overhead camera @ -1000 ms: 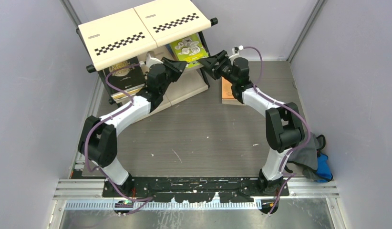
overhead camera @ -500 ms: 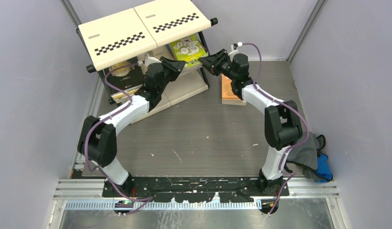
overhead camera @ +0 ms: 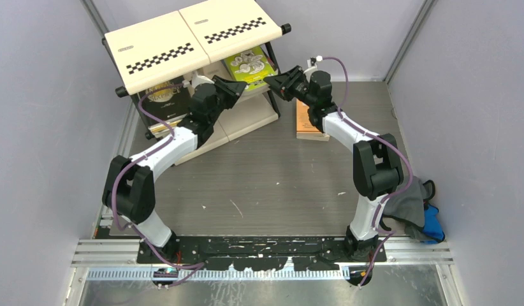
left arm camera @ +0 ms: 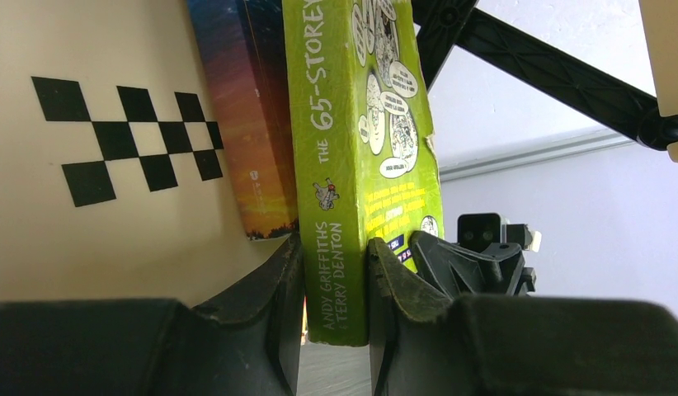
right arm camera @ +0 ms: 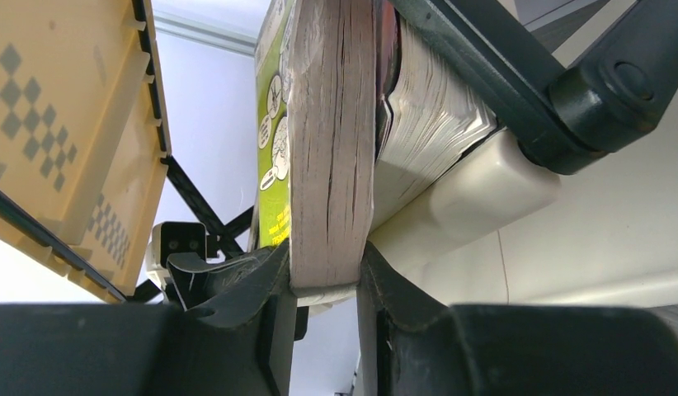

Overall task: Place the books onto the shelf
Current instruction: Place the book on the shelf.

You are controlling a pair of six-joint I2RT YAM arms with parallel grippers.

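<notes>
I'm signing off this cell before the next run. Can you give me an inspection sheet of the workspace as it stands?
Surface: grey table, scuffed, with white flecks.
Job's things: shelf at back left; lime book in its right half, beside a blue book; black book under the left top panel; orange book flat on the table, beside the shelf.
Clutter: grey-and-blue cloth at the right edge.
Grippers: left gripper clamps the lime book's spine; right gripper clamps its page edge.
Cables: purple cables run along both arms; no snag seen.
Surroundings: plain grey walls.
</notes>
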